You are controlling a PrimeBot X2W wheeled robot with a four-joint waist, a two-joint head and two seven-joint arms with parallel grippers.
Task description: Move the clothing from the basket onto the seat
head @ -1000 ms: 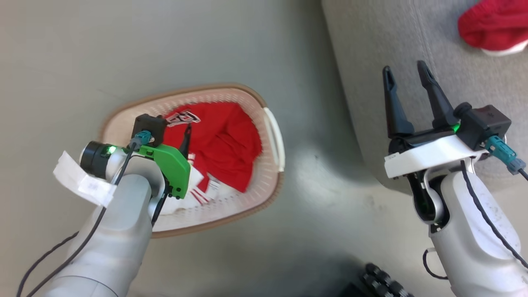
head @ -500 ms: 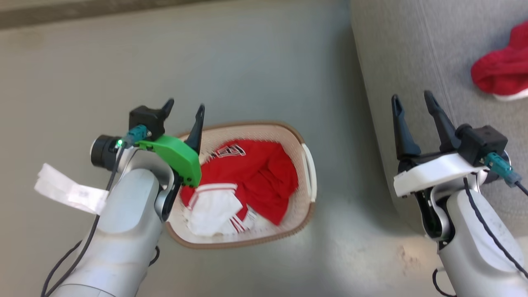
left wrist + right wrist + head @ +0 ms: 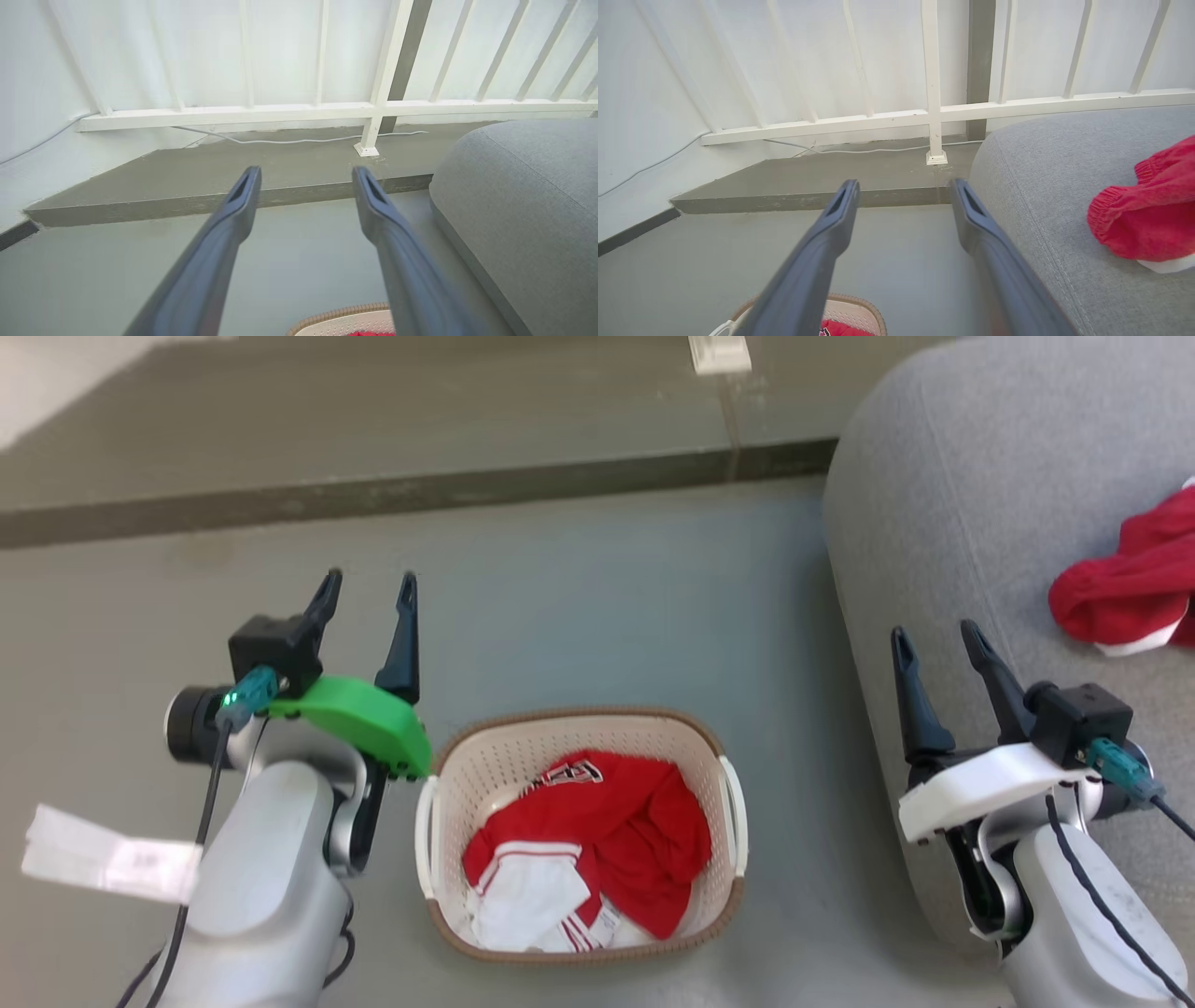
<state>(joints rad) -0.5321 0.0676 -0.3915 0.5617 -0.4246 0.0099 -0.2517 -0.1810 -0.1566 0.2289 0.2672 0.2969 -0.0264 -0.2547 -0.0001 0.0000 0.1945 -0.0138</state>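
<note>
While one red garment (image 3: 597,831) lies crumpled in the basket (image 3: 579,719), its white stripes and trim turned up at the near end and a scrap of white print at the far end, the other red garment (image 3: 1120,593) rests on the seat (image 3: 971,485), a little ahead of the right hand (image 3: 934,633) and off to its right. The basket stands on the floor (image 3: 607,579) between the two hands, behind their fingertips and closer to the left hand (image 3: 369,581), whose green wrist cover (image 3: 359,719) sits just beside the basket's left handle (image 3: 427,835). Both hands are spread wide and hold nothing, their dark fingers pointing forward. The right hand hovers by the seat's rounded left edge. Ahead of both hands the grey floor meets a low raised step (image 3: 392,495). Beyond that runs a white railing (image 3: 327,109), with a thin pale cable (image 3: 299,140) lying along its foot. A white paper tag (image 3: 103,859) hangs off the left forearm, behind the left hand.
</note>
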